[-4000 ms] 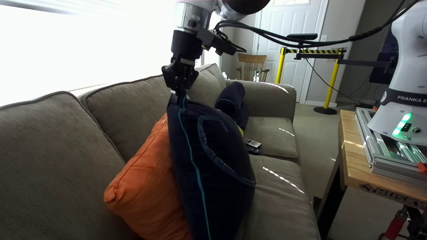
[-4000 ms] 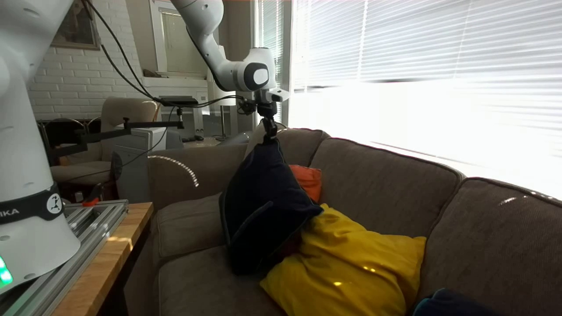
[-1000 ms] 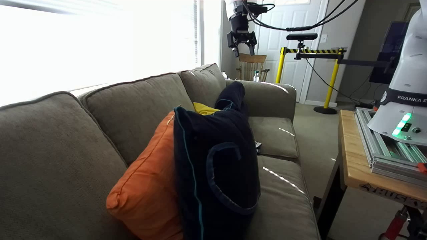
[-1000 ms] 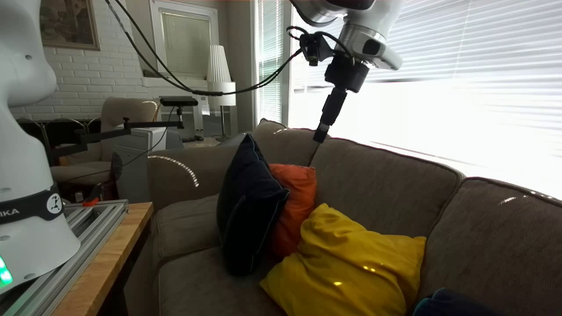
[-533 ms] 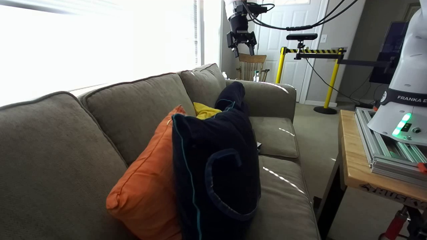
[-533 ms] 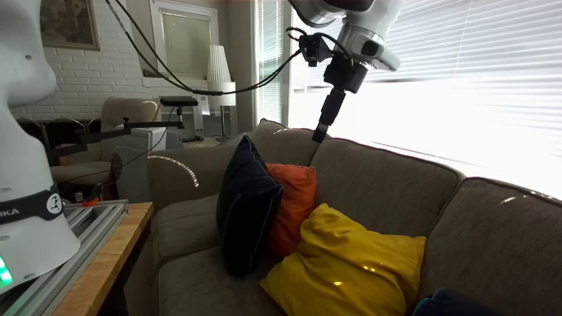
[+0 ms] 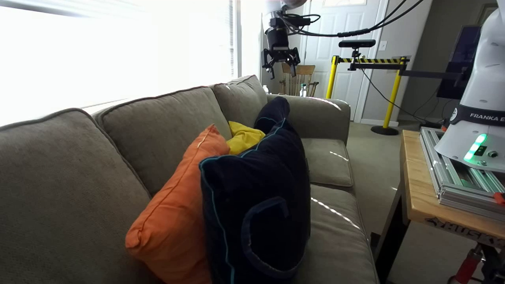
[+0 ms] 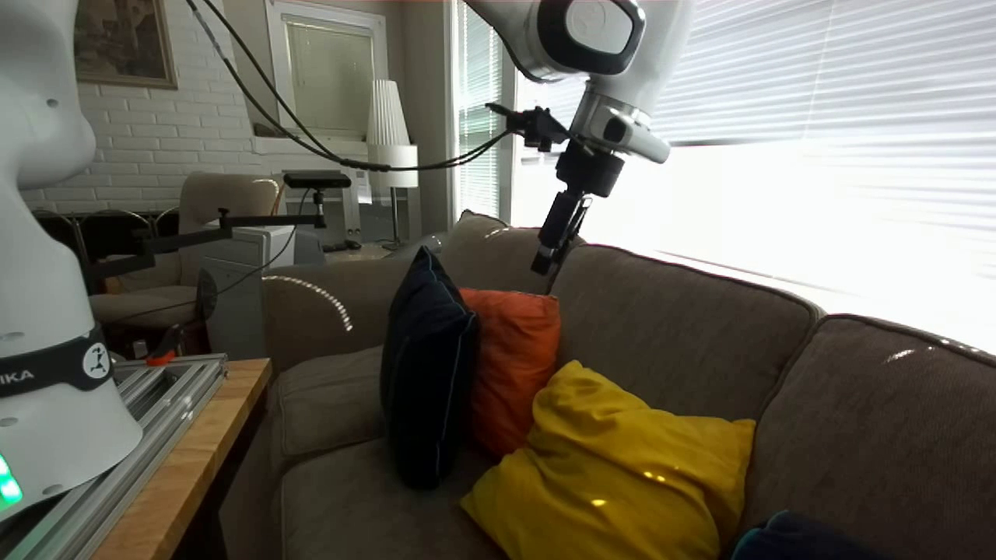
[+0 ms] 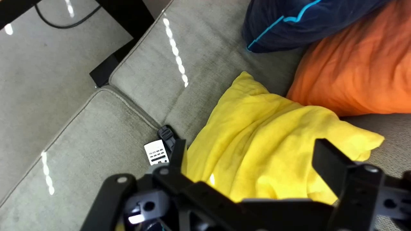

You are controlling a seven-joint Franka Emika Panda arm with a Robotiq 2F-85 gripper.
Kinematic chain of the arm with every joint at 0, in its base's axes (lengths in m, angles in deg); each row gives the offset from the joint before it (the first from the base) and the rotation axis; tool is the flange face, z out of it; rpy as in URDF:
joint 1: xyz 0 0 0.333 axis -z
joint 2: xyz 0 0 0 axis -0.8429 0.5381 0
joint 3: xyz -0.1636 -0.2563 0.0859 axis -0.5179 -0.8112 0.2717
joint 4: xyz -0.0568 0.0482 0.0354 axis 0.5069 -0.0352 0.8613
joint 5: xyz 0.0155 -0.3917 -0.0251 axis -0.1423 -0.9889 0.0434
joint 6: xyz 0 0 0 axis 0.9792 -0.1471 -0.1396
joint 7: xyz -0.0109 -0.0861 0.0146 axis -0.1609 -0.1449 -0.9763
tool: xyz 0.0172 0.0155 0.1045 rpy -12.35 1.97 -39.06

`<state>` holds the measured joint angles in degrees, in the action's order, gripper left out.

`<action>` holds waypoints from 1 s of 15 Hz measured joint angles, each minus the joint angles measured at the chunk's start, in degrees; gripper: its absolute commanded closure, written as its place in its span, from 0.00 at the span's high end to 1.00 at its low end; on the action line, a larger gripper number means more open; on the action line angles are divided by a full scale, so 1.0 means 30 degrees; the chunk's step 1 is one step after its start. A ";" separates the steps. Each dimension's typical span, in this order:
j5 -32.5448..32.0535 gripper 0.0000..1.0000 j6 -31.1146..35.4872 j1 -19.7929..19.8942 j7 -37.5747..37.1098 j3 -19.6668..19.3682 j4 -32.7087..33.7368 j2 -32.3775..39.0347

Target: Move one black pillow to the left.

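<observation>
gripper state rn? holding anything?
Gripper: open, holding nothing; fingers spread apart, clear of the black pillow.

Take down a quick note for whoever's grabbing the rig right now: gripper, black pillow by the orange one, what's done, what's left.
Gripper: jaws open and empty, up above the sofa.
Black pillow: standing on edge on the sofa, close beside the orange pillow.
Done: four seconds ago the jaws held it; now it is released.
Still to do: probably just check it sits far enough left, then back off.
The second dark pillow, by the far armrest in an exterior view, is not gripped.
</observation>
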<state>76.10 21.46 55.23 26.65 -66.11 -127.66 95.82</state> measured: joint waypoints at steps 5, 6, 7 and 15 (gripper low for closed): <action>0.0331 1.00 0.0955 -0.0678 -0.3690 0.0052 -0.1238 0.0006; 0.0331 1.00 0.1053 -0.0753 -0.4556 0.0051 -0.1444 0.0000; 0.0354 1.00 0.1192 -0.0805 -0.5401 0.0051 -0.1671 0.0000; 0.2024 1.00 0.2732 -0.1022 -0.8644 0.0642 -0.4040 -0.0203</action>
<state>82.18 29.66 52.16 0.71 -64.18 -139.78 95.21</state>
